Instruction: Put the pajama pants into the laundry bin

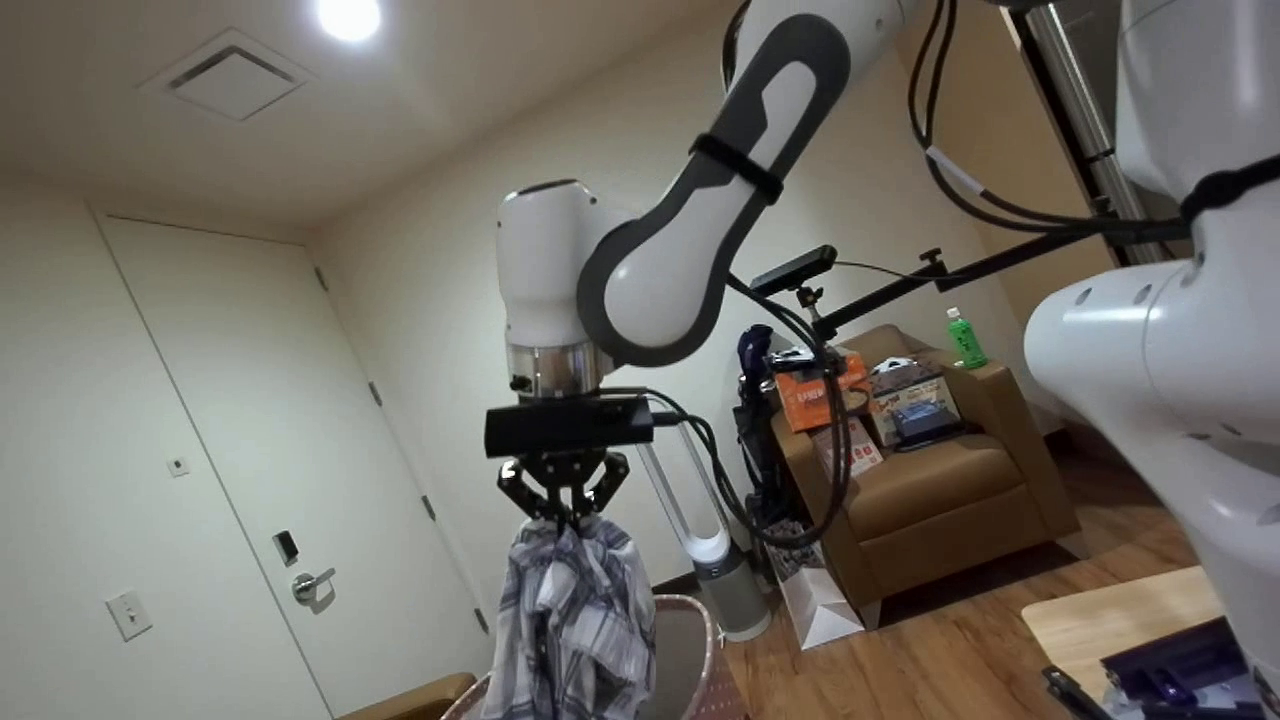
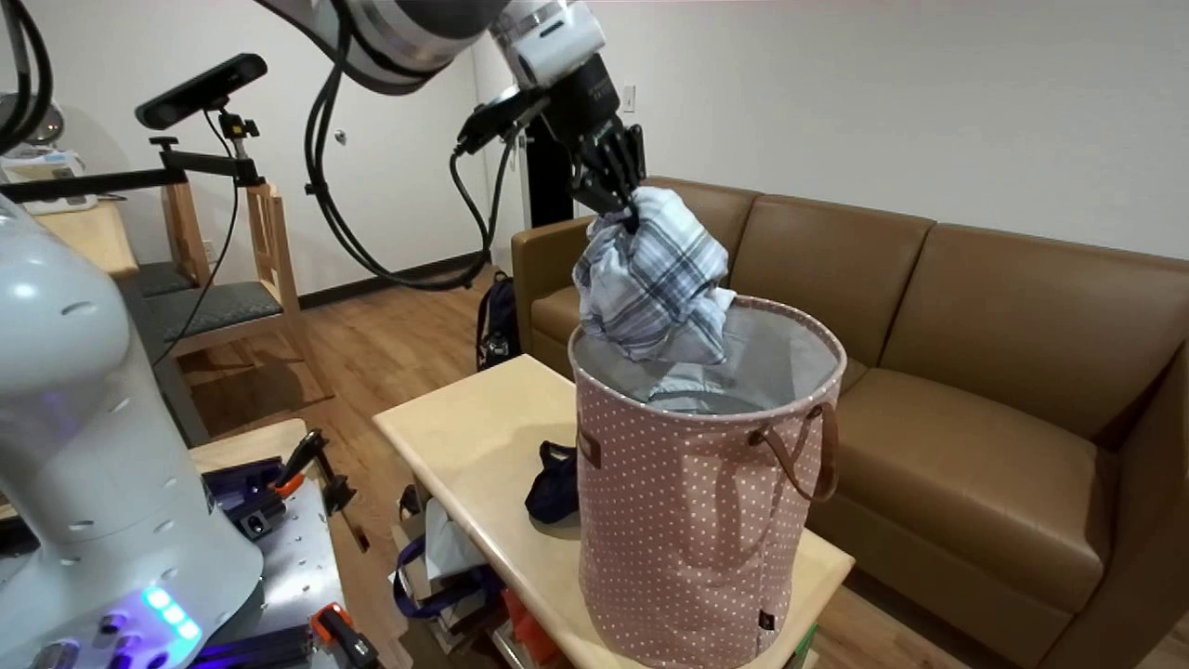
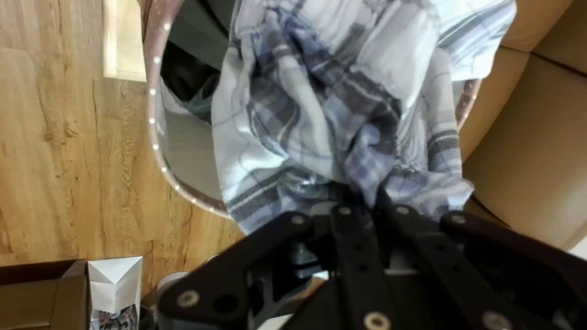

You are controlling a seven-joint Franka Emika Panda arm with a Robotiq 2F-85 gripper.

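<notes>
The pajama pants are a bunched white, grey and blue plaid cloth (image 2: 655, 283); they show also in an exterior view (image 1: 575, 620) and the wrist view (image 3: 321, 105). The laundry bin is a tall pink dotted fabric bin (image 2: 687, 520) with brown handles, standing upright; its rim shows in the wrist view (image 3: 158, 137). My gripper (image 2: 620, 203) is shut on the upper part of the pants; it shows also in an exterior view (image 1: 567, 515) and the wrist view (image 3: 362, 201). The pants hang over the bin's mouth, their lower end around rim height. The fingertips are partly hidden by cloth.
The bin stands on a light wooden table (image 2: 483, 409) beside a dark blue item (image 2: 555, 483). A brown sofa (image 2: 1003, 446) is behind it. A tower fan (image 1: 730, 590) and a loaded armchair (image 1: 940, 500) stand nearby. Dark items (image 3: 188, 78) lie inside the bin.
</notes>
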